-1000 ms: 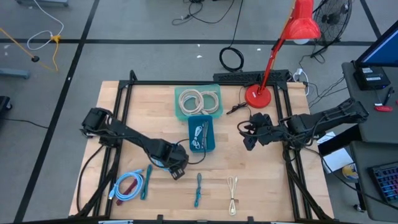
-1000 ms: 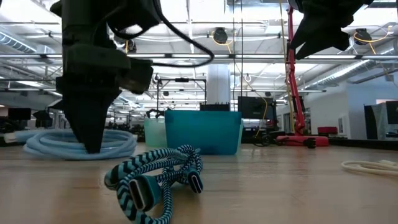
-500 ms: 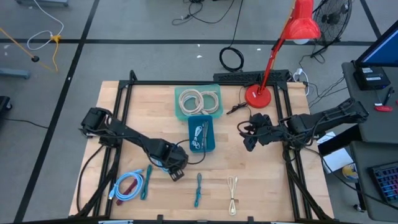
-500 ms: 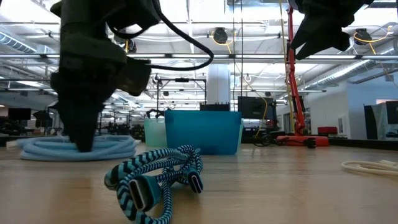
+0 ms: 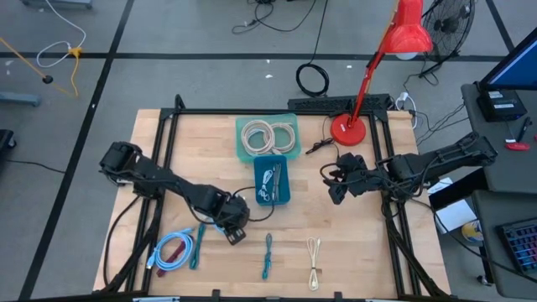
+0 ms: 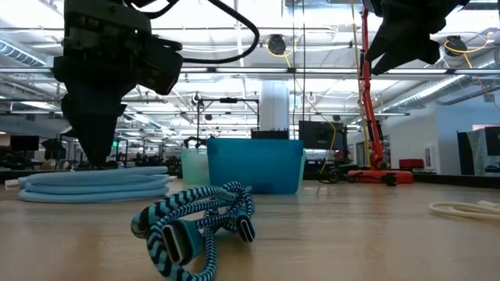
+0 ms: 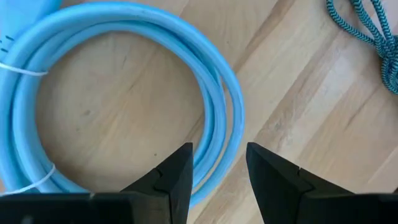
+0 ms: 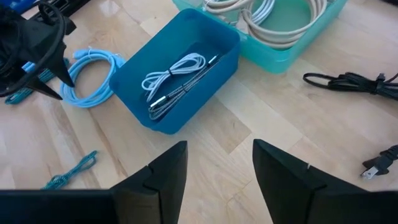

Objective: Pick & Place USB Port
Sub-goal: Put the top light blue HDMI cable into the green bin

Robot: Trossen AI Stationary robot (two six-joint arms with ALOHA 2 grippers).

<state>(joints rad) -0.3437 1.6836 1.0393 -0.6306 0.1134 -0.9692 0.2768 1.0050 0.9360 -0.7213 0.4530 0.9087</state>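
— Fingers on the left gripper (image 7: pixel 217 163)?
— Parted, empty, poised over the coiled light-blue cable (image 7: pixel 124 93) just left of the blue bin.
— Right gripper (image 8: pixel 214 163)?
— Spread too, hanging right of the blue plastic bin (image 8: pixel 180 74).

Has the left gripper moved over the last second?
Yes. In the low view the left gripper has risen from the light blue coiled cable; its fingers now hover open over that coil.

Overhead looks straight down; low sits at tabletop; both wrists share the light-blue cable coil (image 7: pixel 124 93).
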